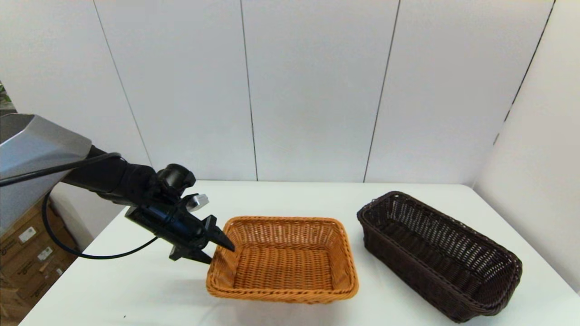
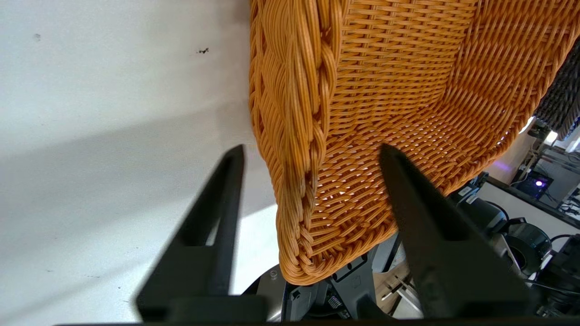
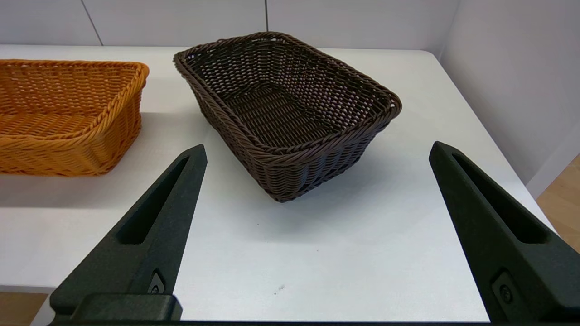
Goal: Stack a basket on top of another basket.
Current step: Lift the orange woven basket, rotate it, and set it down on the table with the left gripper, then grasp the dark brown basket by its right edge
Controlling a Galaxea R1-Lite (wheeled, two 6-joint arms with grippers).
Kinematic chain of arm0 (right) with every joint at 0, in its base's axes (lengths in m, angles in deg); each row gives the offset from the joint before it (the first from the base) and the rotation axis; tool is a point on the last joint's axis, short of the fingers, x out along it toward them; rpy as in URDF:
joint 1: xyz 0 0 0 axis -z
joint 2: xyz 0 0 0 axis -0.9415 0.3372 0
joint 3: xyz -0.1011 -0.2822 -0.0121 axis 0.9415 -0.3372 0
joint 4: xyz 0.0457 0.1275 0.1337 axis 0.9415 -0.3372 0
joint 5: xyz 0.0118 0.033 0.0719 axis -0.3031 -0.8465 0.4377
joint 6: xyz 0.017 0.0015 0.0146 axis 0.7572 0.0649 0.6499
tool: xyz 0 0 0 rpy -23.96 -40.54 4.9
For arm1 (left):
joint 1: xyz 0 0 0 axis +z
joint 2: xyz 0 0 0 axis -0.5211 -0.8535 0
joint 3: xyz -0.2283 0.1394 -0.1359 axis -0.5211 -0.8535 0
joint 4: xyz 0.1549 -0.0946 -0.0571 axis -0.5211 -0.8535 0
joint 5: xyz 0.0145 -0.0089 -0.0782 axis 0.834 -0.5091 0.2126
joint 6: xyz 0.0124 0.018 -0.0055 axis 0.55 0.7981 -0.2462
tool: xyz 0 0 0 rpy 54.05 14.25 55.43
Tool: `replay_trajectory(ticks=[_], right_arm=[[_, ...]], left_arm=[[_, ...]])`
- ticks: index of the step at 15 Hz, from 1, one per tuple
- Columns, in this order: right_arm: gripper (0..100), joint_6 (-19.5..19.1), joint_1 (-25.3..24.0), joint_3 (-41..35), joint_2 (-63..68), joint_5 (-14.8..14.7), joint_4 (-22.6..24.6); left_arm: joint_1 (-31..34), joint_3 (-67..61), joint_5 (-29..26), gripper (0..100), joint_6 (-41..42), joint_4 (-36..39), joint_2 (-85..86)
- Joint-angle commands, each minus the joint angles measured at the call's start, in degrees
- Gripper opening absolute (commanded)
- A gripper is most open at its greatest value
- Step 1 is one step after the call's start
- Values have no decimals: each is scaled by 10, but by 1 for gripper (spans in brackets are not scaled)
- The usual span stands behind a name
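The white desk carries the dark brown basket near its right edge and the orange-tan basket mid-front, apart. The left gripper, fingers parted, straddles the orange-tan basket's left rim without closing. The right gripper hangs wide open off the front-right corner.

Bright, even overhead light across all views; you get no hard glare on tabletop. Soft shadow under orange-tan basket and beside dark brown basket, falling toward robot's side. Left wrist view: broad grey shadow band over tabletop, light showing thru basket weave, fingers slightly soft at close range, bkgd past basket edge blurry. Head view mildly soft overall. Wrist views show wide-angle stretch at edges.
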State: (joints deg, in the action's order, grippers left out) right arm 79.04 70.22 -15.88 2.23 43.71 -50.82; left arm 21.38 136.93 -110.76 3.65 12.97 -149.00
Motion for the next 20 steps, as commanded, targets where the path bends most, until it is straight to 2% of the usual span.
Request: replay_trajectory(ticks=[1, 10, 12, 16, 20], right_arm=[[100, 0, 0, 1, 1, 0, 0], [100, 0, 0, 0, 1, 0, 0], [100, 0, 0, 0, 1, 0, 0], [100, 0, 0, 0, 1, 0, 0], [100, 0, 0, 0, 1, 0, 0]], left_arm=[[0, 1, -2, 100, -1, -2, 3], [-8, 4, 0, 100, 6, -16, 74], [-11, 6, 20, 100, 56, -49, 110], [-14, 43, 61, 100, 215, -186, 193], [-19, 55, 78, 100, 231, -220, 276]])
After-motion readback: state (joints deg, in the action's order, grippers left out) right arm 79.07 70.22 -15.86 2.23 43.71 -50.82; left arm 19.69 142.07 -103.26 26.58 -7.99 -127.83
